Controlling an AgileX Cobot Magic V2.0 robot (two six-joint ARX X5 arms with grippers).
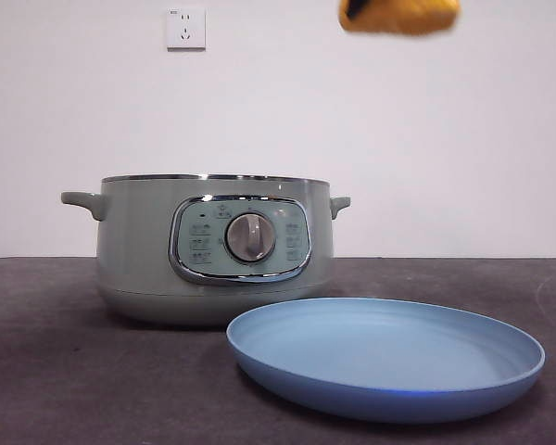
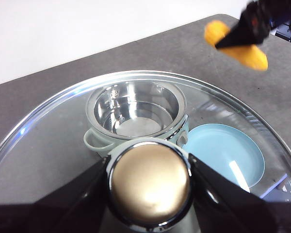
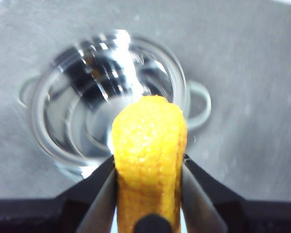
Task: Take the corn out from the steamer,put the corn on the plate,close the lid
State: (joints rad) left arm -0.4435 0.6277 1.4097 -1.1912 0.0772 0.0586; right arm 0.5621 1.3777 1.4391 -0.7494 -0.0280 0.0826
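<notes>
The right gripper [image 3: 149,194] has its two black jaws pressed on both sides of the corn [image 3: 149,160], a bumpy yellow-orange cob, and holds it high in the air to the right of the open steamer [image 3: 109,99]. The left gripper [image 2: 149,182] has its jaws closed against the round knob [image 2: 149,183] of the lid [image 2: 53,141]. The knob looks shiny and golden here, and the clear glass dome with its chrome rim is held up well above the table.

The table [image 1: 56,371] is dark grey with a slightly rough, matte surface. Behind it stands a plain white wall with a white socket [image 1: 185,28].

The steamer is round and pale sage-green, with two small side handles, a chrome-framed panel and a silver dial [image 1: 251,237]. The light-blue plate [image 1: 385,357] is shallow and smooth with a raised rim, and it lies just in front of the steamer, a little to one side.

Only the wrist views show the shiny steel inside of the pot. The front view shows the corn only at the top edge, blurred, and it does not show the lid.
</notes>
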